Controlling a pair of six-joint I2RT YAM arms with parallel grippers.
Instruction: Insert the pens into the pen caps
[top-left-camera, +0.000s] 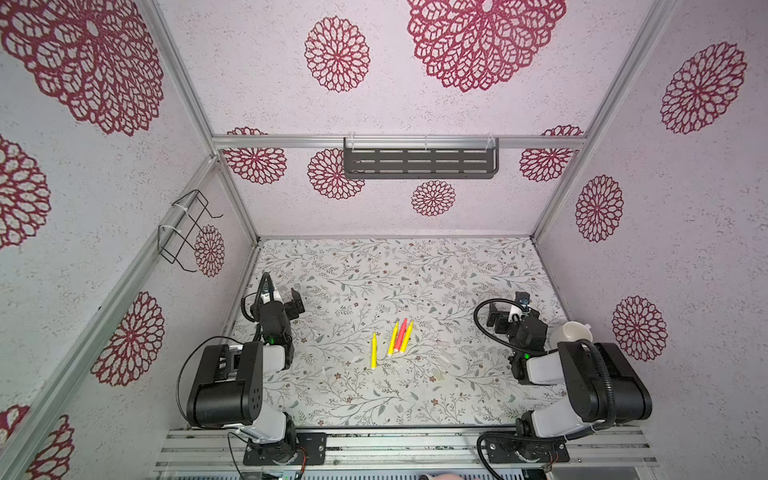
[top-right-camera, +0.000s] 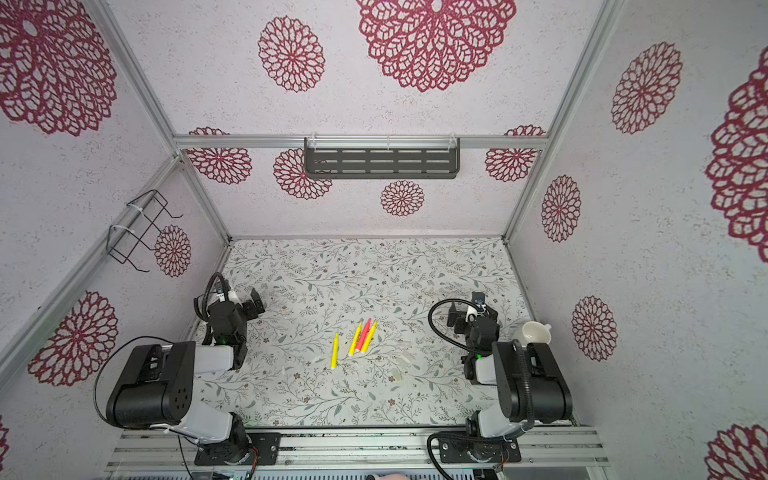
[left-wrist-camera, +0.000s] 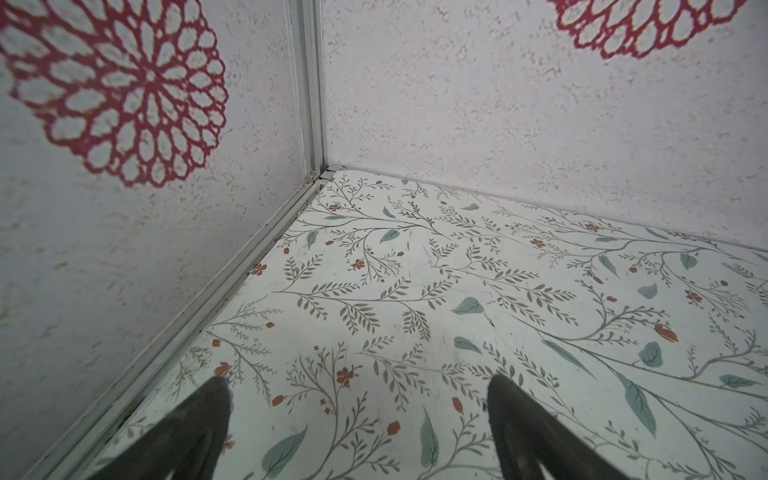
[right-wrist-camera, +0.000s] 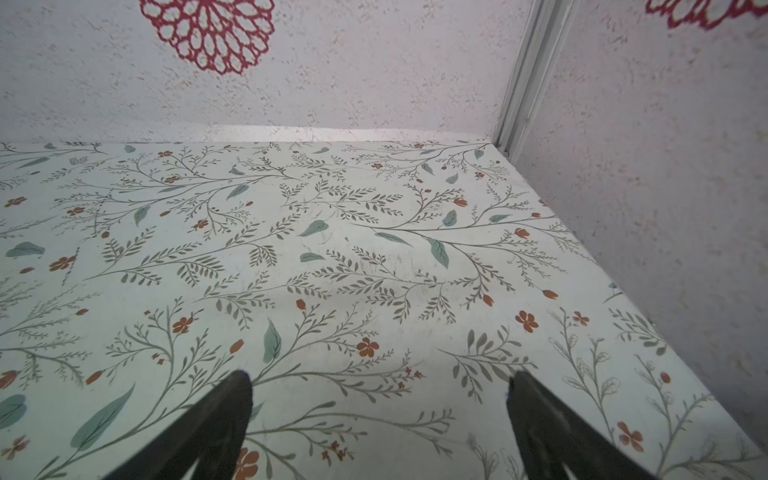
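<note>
The left gripper (left-wrist-camera: 357, 382) stands spread wide with nothing between its two dark, tapered fingers (left-wrist-camera: 199, 428), which narrow to blunt tips. Beneath them lies the table (left-wrist-camera: 415, 257), a smooth, matte sheet printed with thin grey-green sprigs, teal leaves and small rust flowers. Just beyond is a corner where a ribbed aluminium post (left-wrist-camera: 309, 83) meets the rough, plaster-like walls (left-wrist-camera: 498, 104).

The right gripper (right-wrist-camera: 379, 374) is likewise fully parted and empty, its black fingers of the same wedge shape, pointing at the opposite back corner.

In both top views the pens lie mid-table between the two arms, well apart from either gripper. One yellow pen (top-left-camera: 374, 351) lies alone. Just beside it, three slim pointed sticks lie packed side by side, touching: a yellow one (top-left-camera: 393, 338), the red-pink pen (top-left-camera: 401, 336) and another yellow (top-left-camera: 408, 336).

The pen caps (top-left-camera: 444, 360) show only as faint, glassy short tubes scattered on the print around the pens, mostly on the right arm's side; their number cannot be told.

A glossy white cup (top-left-camera: 571, 332) stands upright near the right wall, behind the right arm. On the back wall hangs a dark slotted metal shelf (top-left-camera: 419, 162), on the left wall a thin black wire rack (top-left-camera: 187, 228).
</note>
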